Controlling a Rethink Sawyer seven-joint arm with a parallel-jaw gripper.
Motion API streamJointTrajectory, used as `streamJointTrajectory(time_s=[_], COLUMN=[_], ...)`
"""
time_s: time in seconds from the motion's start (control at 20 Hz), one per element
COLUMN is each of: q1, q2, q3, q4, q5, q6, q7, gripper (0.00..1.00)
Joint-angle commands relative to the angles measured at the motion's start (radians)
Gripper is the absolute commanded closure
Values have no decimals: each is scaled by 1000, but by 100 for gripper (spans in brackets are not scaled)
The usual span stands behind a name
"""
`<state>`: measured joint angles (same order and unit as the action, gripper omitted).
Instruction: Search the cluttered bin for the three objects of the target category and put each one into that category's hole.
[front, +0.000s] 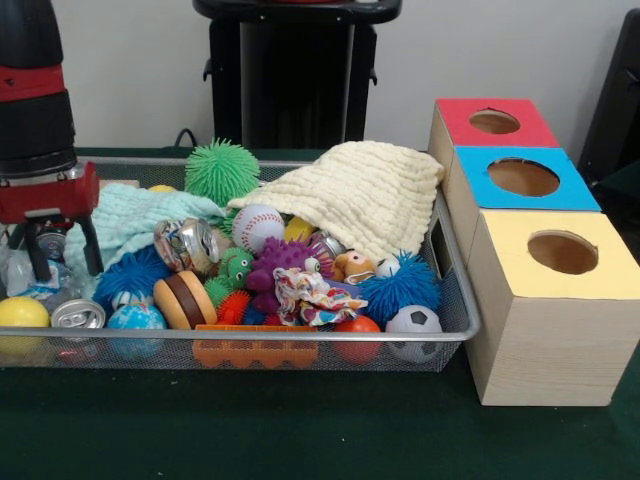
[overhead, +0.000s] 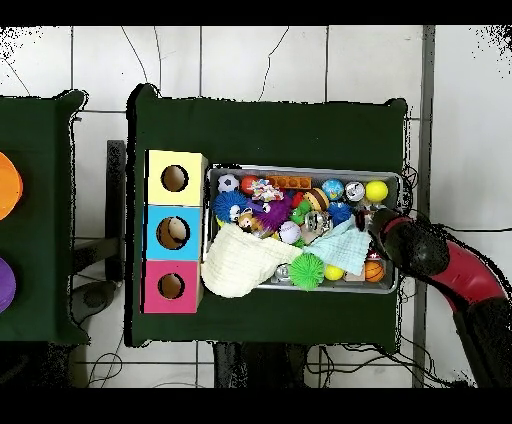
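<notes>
**Robot gripper lowered into one end of a toy-filled wire bin, above a clear bottle**

A green-covered table (front: 300, 440) carries a wide, shallow wire mesh bin (front: 460, 300); every place below is given relative to this bin. In the front view, three wooden boxes stand touching its right end, each with a round hole on top: a yellow-topped box (front: 560, 250) nearest the camera, a blue-topped box (front: 525, 178) behind it, and a red-topped box (front: 495, 122) farthest.

The red and black arm comes down over the bin's opposite, left end. Its gripper (front: 62, 262) hangs inside the bin with its two dark fingers apart and nothing visibly between them.

Directly below and just to the left of the gripper, at the bin's left end, lies a see-through plastic bottle (front: 25, 275), partly hidden by the fingers. Its long axis cannot be told. A short descent looks like all that separates gripper from bottle.

A cream blanket (front: 360, 195) drapes over the bin's right end, and a pale teal cloth (front: 135, 225) lies near the gripper. Around them sit a green spiky ball (front: 222, 170), a baseball (front: 257, 228), a crushed can (front: 188, 243), a yellow ball (front: 20, 315) and a small soccer ball (front: 413, 330). No other bottles show.

Behind the table is a plain pale wall; the overhead view shows a tiled floor.
</notes>
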<state>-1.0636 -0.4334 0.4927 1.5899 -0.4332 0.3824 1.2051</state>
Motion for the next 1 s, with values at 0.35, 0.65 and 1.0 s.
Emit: streamJointTrajectory(time_s=[0.35,0.65,1.0], q1=[13,1,6], q2=[48,81,154], q3=[56,52,56], q4=[-120,-145,-226], q5=[1,-20,-45], q6=[90,137,237], q7=[-31,-90,-192], gripper=[0,0,0])
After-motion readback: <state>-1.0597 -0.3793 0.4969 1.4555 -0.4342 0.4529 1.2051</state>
